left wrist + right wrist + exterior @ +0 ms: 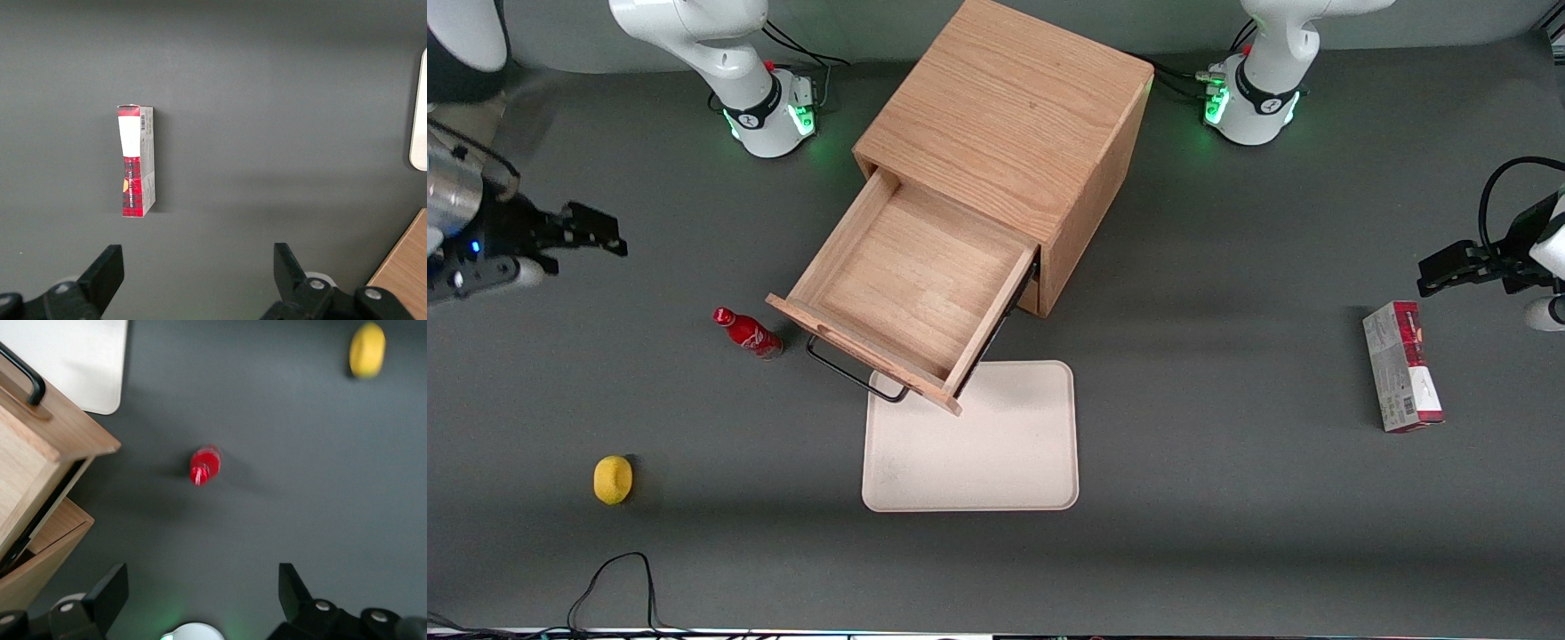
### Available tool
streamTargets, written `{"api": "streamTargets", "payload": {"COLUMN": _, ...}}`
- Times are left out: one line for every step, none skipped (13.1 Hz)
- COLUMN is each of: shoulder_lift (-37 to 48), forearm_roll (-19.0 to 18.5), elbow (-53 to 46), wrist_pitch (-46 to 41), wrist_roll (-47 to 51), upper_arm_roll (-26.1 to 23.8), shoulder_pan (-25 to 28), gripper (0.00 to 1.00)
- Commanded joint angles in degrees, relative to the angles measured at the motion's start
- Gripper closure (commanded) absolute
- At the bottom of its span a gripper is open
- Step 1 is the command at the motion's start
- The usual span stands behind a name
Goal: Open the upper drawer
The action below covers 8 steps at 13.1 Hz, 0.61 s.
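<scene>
The upper drawer [911, 298] stands pulled well out of the wooden cabinet [1009, 116], its tray bare inside. Its front panel and thin black handle [854, 373] overhang one corner of a cream tray [996, 462] lying flat on the grey table [1227, 533]; the tray holds nothing. A small red bottle [747, 332] stands just beside the drawer's front corner. A yellow lemon [613, 479] lies nearer the front camera, well apart. My gripper [591, 229] hangs above bare table at the working arm's end, well clear of the drawer, fingers [110, 593] spread wide and holding nothing. A red and grey box [1402, 366] lies toward the parked arm's end.
</scene>
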<state>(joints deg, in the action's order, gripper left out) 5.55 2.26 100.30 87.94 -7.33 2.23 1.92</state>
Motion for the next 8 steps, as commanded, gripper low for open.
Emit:
{"api": "streamTargets", "payload": {"shoulder_lift": 12.8, "forearm_roll": -0.9, "elbow": 12.8, "wrist_pitch": 4.6, "wrist_roll": 8.5, "upper_arm_roll": -0.1, "shoulder_pan": 0.6, "gripper": 0.00}}
{"api": "streamTargets", "payload": {"shoulder_lift": 14.4, "forearm_roll": -0.9, "elbow": 14.1, "wrist_pitch": 5.0, "wrist_roll": 8.6, "upper_arm_roll": -0.1, "shoulder_pan": 0.6, "gripper": 0.00}}
{"api": "streamTargets", "payload": {"shoulder_lift": 14.7, "forearm_roll": -1.0, "elbow": 14.0, "wrist_pitch": 5.0, "wrist_roll": 8.6, "upper_arm_roll": -0.2, "shoulder_pan": 0.6, "gripper": 0.00}}
{"api": "streamTargets", "payload": {"shoulder_lift": 14.2, "forearm_roll": -1.9, "elbow": 13.7, "wrist_pitch": 5.0, "wrist_roll": 8.7, "upper_arm_roll": -0.6, "shoulder_pan": 0.6, "gripper": 0.00}}
{"api": "streamTargets", "payload": {"shoulder_lift": 13.5, "forearm_roll": -3.7, "elbow": 12.8, "wrist_pitch": 5.1, "wrist_roll": 8.7, "upper_arm_roll": -0.8, "shoulder_pan": 0.8, "gripper": 0.00}}
{"api": "streamTargets", "payload": {"shoulder_lift": 12.2, "forearm_roll": -4.2, "elbow": 11.8, "wrist_pitch": 5.1, "wrist_roll": 8.7, "upper_arm_roll": -1.0, "shoulder_pan": 0.8, "gripper": 0.00}}
{"api": "streamTargets", "payload": {"shoulder_lift": 11.2, "forearm_roll": -4.1, "elbow": 10.7, "wrist_pitch": 5.1, "wrist_roll": 8.7, "upper_arm_roll": -1.0, "shoulder_pan": 0.7, "gripper": 0.00}}
{"api": "streamTargets", "payload": {"shoulder_lift": 10.5, "forearm_roll": -3.9, "elbow": 10.2, "wrist_pitch": 5.1, "wrist_roll": 8.7, "upper_arm_roll": -0.7, "shoulder_pan": 0.7, "gripper": 0.00}}
